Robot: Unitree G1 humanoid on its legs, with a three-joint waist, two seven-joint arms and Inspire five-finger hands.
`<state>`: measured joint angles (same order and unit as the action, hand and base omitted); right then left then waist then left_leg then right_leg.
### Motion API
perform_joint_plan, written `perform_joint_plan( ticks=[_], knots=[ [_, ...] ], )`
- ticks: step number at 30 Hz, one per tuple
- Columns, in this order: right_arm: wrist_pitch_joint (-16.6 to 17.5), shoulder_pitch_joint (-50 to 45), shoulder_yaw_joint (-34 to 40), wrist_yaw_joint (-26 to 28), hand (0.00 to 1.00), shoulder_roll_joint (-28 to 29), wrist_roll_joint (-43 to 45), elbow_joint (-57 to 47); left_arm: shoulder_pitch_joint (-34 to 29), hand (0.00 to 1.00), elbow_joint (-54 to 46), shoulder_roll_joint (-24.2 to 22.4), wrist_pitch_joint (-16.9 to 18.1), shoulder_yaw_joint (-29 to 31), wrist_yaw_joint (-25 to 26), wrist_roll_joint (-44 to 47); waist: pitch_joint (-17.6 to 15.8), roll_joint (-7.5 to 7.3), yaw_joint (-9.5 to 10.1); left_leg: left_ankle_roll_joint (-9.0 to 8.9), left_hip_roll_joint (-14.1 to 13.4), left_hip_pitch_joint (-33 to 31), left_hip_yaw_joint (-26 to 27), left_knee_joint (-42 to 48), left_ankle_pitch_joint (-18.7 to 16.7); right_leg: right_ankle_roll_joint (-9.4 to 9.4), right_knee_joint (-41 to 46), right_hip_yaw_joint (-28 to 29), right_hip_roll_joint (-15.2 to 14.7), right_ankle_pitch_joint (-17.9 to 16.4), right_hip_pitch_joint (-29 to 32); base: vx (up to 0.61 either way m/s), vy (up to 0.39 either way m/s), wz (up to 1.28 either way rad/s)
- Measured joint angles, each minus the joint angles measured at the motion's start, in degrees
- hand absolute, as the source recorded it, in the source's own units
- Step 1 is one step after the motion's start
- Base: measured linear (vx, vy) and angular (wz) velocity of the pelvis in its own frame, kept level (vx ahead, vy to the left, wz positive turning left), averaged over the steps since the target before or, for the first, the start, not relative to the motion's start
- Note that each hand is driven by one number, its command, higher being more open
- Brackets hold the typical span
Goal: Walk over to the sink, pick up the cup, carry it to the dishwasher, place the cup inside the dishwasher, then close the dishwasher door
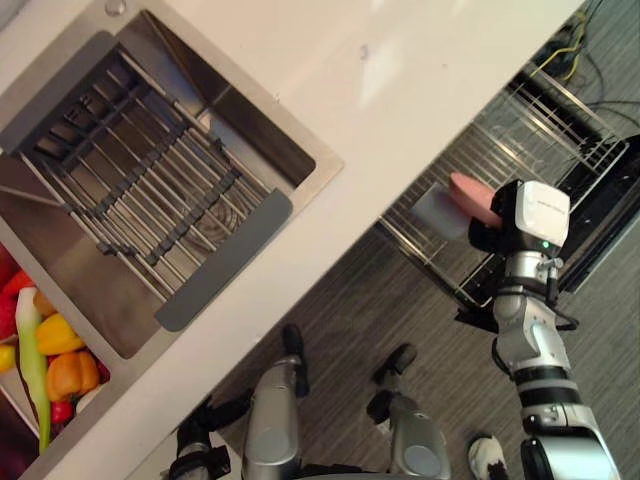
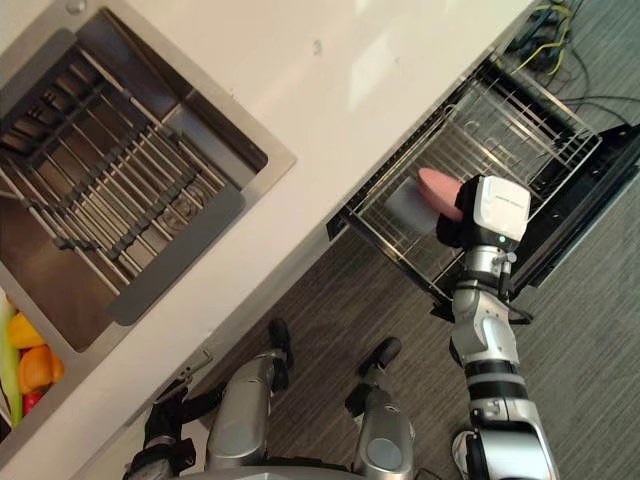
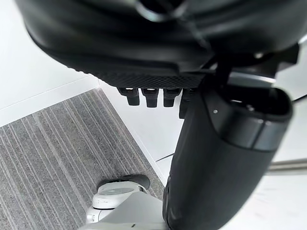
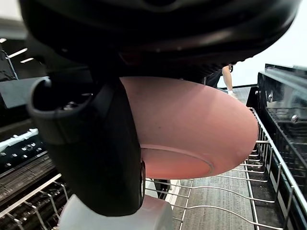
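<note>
At 8 o'clock in the left eye view lies a heap of vegetables: a long green pepper (image 1: 30,355), a yellow pepper (image 1: 55,335), an orange pepper (image 1: 72,375) and red ones at the very edge; what holds them cannot be made out. From 9 to 11 o'clock the stainless-steel sink (image 1: 235,105) is set into the white worktop (image 1: 400,90), and in its basin rests a wire draining rack with grey end strips (image 1: 150,190), with nothing on its bars. At 7 o'clock the left hand (image 3: 148,96) hangs low beside the worktop's front over the grey striped carpet floor (image 1: 400,300), fingers relaxed and holding nothing. At 2 to 3 o'clock the dishwasher's wire rack (image 1: 545,130) stands pulled out from under the worktop. A pale grey block (image 1: 437,212) sits in its near corner. Just beside that block is the pink round-bodied cup (image 4: 192,129), tipped on its side and gripped by the right hand (image 4: 91,158), whose thumb curls across the cup's body. The cup is over the rack's wires; whether it touches them cannot be told.
</note>
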<state>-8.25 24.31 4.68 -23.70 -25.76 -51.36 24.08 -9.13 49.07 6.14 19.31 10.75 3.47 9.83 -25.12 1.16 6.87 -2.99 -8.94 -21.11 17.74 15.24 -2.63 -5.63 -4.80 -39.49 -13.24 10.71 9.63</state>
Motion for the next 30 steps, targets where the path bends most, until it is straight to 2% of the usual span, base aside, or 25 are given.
perform_joint_plan(
  ticks=[4,8,9,17,22,26,30],
  knots=[
    [-3.24,6.23,-1.74,-4.53,0.00,-3.32,3.26,5.91,1.53,1.00,-0.08,0.47,0.03,-1.17,-1.05,1.79,-0.90,0.13,0.47,0.41,0.73,-1.38,-0.95,0.03,0.19,-0.18,-0.01,-0.33,-0.51,0.18,0.71,-0.01,0.085,0.14],
    [-4.78,10.23,-1.76,-7.40,0.00,-5.94,7.58,9.81,2.63,1.00,0.05,1.34,-0.14,-2.49,-2.15,3.77,-1.35,0.33,0.62,0.66,1.24,-2.45,-1.35,0.03,0.35,-0.40,-0.01,-0.65,-0.93,0.34,1.52,-0.02,0.075,0.07],
    [-5.32,10.91,-1.77,-7.64,1.00,-6.28,9.08,11.20,2.72,1.00,0.05,1.38,-0.17,-2.80,-2.30,4.14,-1.39,0.35,0.72,0.66,1.27,-2.46,-1.44,0.03,0.35,-0.40,-0.01,-0.71,-0.95,0.35,1.50,-0.02,0.076,0.03],
    [-5.97,11.38,-1.80,-7.33,1.00,-7.84,18.31,16.31,3.55,1.00,-0.76,1.91,-1.55,-4.39,-2.70,4.93,-1.66,0.85,1.17,0.74,1.33,-2.54,-2.18,0.03,0.40,-0.40,0.00,-1.25,-0.91,0.35,1.21,-0.03,0.071,0.03],
    [-2.44,11.42,-1.52,-7.36,1.00,-8.05,21.59,16.02,3.54,1.00,-1.35,1.89,-1.84,-4.47,-3.49,5.93,-1.67,0.89,0.88,0.77,1.30,-2.48,-2.62,0.51,0.42,-0.40,-0.01,-1.55,-0.91,0.35,0.64,-0.04,0.070,0.03],
    [1.93,7.74,0.96,-6.81,1.00,-7.40,25.56,5.17,3.51,1.00,-1.42,1.80,-2.14,-4.45,-3.55,5.91,-1.64,0.93,0.46,0.77,1.22,-2.02,-2.58,0.56,0.41,-0.40,-0.01,-1.45,-0.94,0.35,0.23,-0.04,0.070,-0.01],
    [6.88,0.35,5.98,-5.80,1.00,-2.46,26.68,-10.98,2.66,1.00,-0.89,1.54,-3.23,-4.19,-3.31,5.89,-1.43,0.79,0.03,0.77,1.14,1.09,-1.22,-0.63,0.42,-0.40,-0.01,-0.35,-1.08,0.35,-1.53,-0.01,0.070,-0.13]
  ],
)
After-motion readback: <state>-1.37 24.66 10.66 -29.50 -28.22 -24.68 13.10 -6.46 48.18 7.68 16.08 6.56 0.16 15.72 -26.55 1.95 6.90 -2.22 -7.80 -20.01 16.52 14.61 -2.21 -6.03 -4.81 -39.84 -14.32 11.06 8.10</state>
